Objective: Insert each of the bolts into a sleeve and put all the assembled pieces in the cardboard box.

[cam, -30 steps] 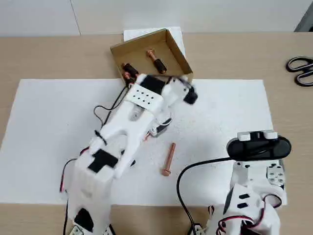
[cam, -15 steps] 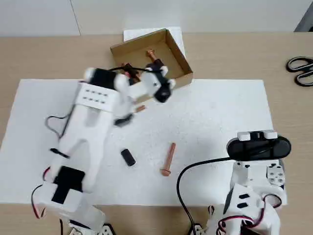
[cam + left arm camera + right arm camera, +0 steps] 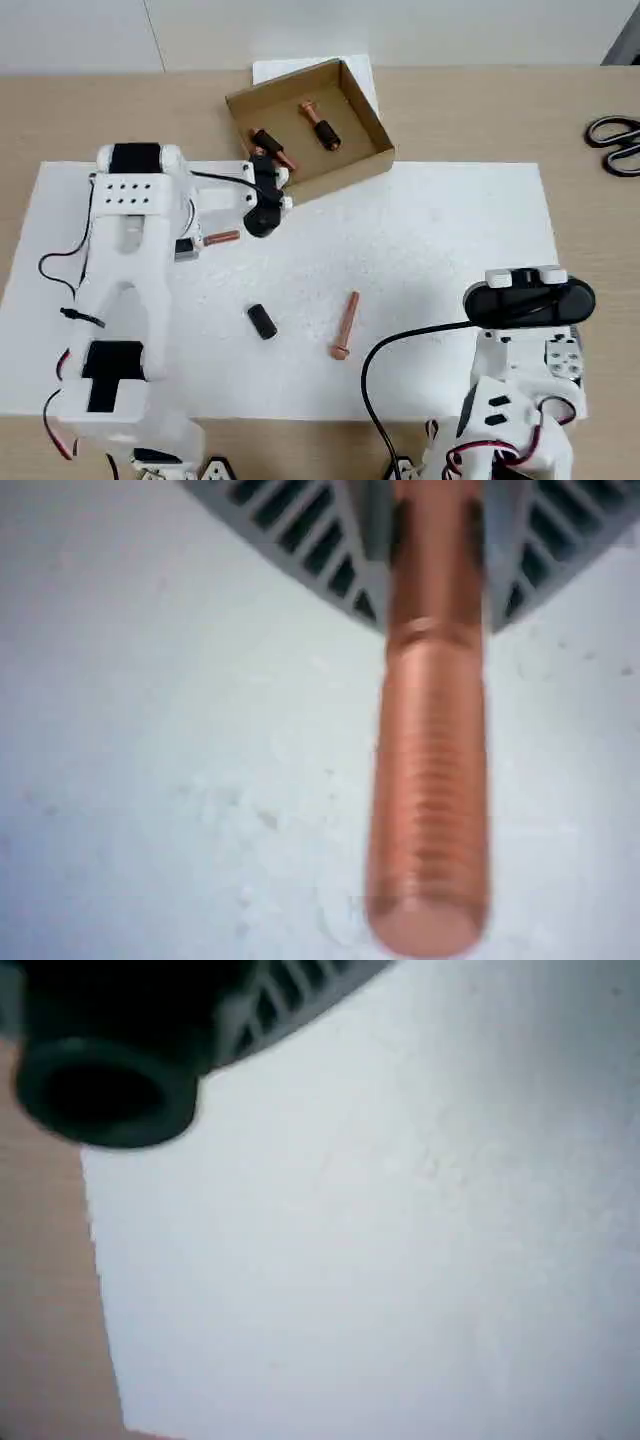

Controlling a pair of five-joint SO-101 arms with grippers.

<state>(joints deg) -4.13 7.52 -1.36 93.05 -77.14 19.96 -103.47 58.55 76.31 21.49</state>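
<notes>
My left gripper (image 3: 192, 245) is shut on the head end of a copper bolt (image 3: 224, 238), held just above the white mat left of the cardboard box (image 3: 372, 120). In the left wrist view the bolt (image 3: 430, 780) sticks out from between the grey jaws of the gripper (image 3: 435, 540). My right gripper (image 3: 120, 1050) is shut on a black sleeve (image 3: 100, 1090) over the mat's edge. Another black sleeve (image 3: 262, 321) and a second copper bolt (image 3: 345, 325) lie loose mid-mat. Three assembled pieces (image 3: 320, 125) (image 3: 270, 147) lie in the box.
The right arm (image 3: 528, 300) stays folded at the front right corner of the white mat (image 3: 450, 230). Scissors (image 3: 615, 143) lie on the wooden table at the far right. A white sheet (image 3: 300, 68) pokes out behind the box.
The left arm has swung from in front of the box to the left side of the mat, carrying the bolt and uncovering the loose sleeve. The right arm has not moved.
</notes>
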